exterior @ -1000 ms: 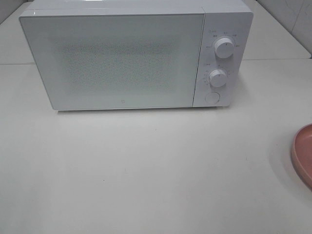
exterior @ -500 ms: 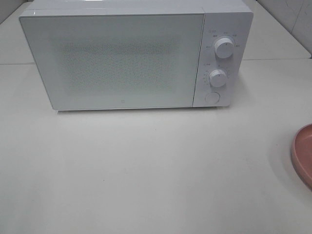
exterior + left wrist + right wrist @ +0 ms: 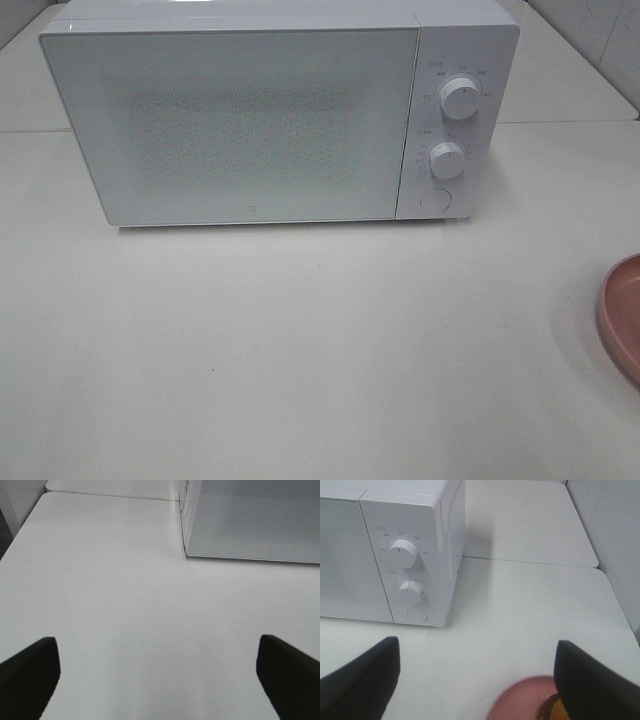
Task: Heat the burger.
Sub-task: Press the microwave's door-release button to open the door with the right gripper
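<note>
The white microwave stands at the back of the table with its door shut; it also shows in the left wrist view and the right wrist view. The burger shows only as a brown-and-yellow sliver on the pink plate, partly hidden by a finger of my right gripper. That gripper is open above the table, just short of the plate. My left gripper is open over bare table, left of the microwave. Neither gripper shows in the exterior view.
The pink plate's rim pokes in at the right edge of the exterior view. The microwave has two knobs and a round button on its right panel. A wall rises at the right, beyond the table edge.
</note>
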`<state>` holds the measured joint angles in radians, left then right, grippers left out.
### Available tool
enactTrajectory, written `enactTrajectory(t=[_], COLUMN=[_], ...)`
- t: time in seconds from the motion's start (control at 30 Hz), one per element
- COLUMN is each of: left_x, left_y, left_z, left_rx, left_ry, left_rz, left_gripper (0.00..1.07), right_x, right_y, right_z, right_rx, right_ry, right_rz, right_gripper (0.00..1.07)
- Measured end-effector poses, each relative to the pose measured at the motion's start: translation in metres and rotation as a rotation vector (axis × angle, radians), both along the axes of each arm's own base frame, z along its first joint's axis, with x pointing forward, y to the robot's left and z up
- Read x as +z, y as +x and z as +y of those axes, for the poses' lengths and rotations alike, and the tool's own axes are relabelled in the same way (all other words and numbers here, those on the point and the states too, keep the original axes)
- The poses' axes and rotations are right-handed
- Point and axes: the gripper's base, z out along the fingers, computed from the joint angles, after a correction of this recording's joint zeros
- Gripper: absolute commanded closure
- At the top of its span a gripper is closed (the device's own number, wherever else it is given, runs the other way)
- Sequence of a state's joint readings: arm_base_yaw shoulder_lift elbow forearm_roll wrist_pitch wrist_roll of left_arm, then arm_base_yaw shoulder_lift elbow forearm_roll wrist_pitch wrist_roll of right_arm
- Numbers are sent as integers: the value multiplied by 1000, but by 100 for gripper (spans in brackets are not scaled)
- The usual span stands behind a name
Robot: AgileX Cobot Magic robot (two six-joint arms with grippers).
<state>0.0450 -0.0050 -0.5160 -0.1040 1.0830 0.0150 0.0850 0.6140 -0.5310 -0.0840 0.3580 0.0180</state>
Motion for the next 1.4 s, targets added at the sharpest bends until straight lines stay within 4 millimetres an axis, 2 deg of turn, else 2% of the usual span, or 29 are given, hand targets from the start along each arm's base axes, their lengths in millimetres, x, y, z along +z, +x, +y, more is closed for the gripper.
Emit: enactTrajectory(t=[0.17, 0.23, 0.33, 0.4, 0.43, 0.5, 0.73, 0.8, 0.87, 1.27, 1.4], left_x=[0, 0, 0, 0, 0, 0, 0, 0, 0, 0, 0], left_y=[0, 0, 0, 0, 0, 0, 0, 0, 0, 0, 0], left_z=[0, 0, 0, 0, 0, 0, 0, 0, 0, 0, 0], left_rx=[0, 0, 0, 0, 0, 0, 0, 0, 0, 0, 0], left_ry=[0, 0, 0, 0, 0, 0, 0, 0, 0, 0, 0], left_rz=[0, 0, 0, 0, 0, 0, 0, 0, 0, 0, 0], left_gripper=[7, 7, 7, 7, 7, 7, 7, 7, 7, 7, 7], right_x=[-6, -13, -15, -21, -21, -25, -36, -40, -57, -90, -99], right_y=[17, 35, 39, 55, 55, 67, 89, 91, 96, 101, 103], right_z=[2, 4, 4, 6, 6, 8, 12, 13, 15, 15, 29], right_rx=[6, 12, 14, 27, 27, 41, 74, 81, 102, 64, 105], right_ry=[-1, -2, -3, -25, -25, -38, -51, -48, -31, 17, -5], right_rz=[18, 29, 30, 20, 20, -4, -60, -75, -121, -151, -147], right_gripper=[31, 31, 31, 31, 31, 31, 31, 31, 31, 31, 31])
